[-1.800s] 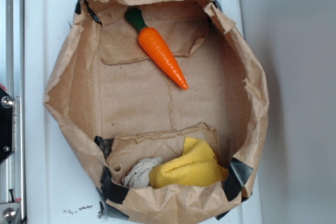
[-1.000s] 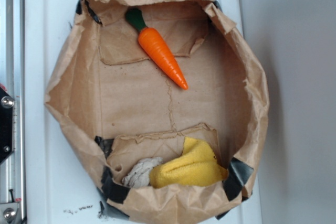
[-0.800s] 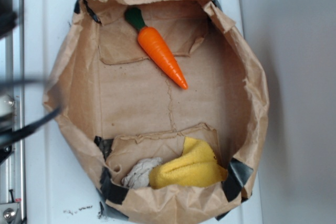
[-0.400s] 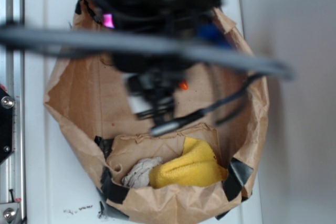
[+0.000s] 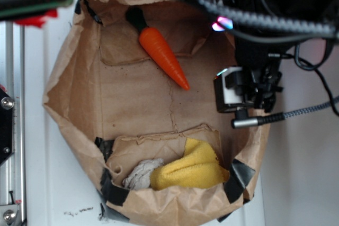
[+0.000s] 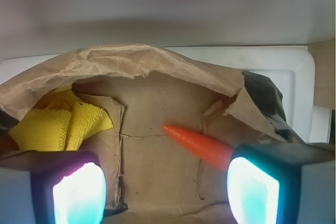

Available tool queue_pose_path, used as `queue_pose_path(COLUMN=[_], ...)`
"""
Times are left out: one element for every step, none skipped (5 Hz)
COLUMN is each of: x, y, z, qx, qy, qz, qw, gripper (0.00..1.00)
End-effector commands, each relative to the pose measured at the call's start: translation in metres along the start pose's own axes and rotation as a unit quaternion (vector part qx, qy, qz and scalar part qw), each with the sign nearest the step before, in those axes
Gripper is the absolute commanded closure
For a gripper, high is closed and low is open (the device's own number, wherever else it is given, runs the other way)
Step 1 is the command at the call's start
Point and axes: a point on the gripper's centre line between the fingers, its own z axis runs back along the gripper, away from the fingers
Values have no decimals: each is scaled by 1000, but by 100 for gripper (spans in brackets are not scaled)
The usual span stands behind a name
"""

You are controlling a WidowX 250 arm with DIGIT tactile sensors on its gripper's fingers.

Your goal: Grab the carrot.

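The small glossy orange toy carrot with a dark green stem cap [image 5: 157,50] lies flat on the floor of the shallow brown paper bag with rolled-down walls [image 5: 71,72]. It occupies the upper part of the bag in the exterior view, stem toward the top rim and pointed tip toward the bag's centre. Nothing touches the carrot. In the wrist view, the carrot [image 6: 198,145] points its tip to the left, and its thick end is hidden behind the right finger pad.

The black robot gripper [image 6: 165,190] is spread apart: the two pale, lit finger pads [image 6: 79,195] stand at the left and right lower corners of the wrist view, with bare bag floor between them. No object sits between the pads. In the exterior view, the gripper assembly [image 5: 246,91] hangs over the right side of the bag, beside and apart from the carrot tip; dark cables cross the top of that view.

A fuzzy yellow folded cloth [image 5: 193,169] rests against the lower wall of the bag, well apart from the carrot. A crumpled grey-white wad [image 5: 140,174] lies just beside the cloth. Black tape patches [image 5: 239,177] mark the bag rim. The bag sits on a white surface [image 5: 50,183].
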Motion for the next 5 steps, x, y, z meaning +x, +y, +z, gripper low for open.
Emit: queue_pose_path(x=[5, 5, -13, -40, -57], y=[-11, -3, 15, 25, 33], z=[30, 21, 8, 11, 21], qx=[4, 4, 11, 10, 3], qy=[-47, -19, -7, 0, -30], qz=[-17, -111, -192, -233, -297], qw=[999, 994, 981, 973, 954], gripper=[0, 0, 0, 0, 0])
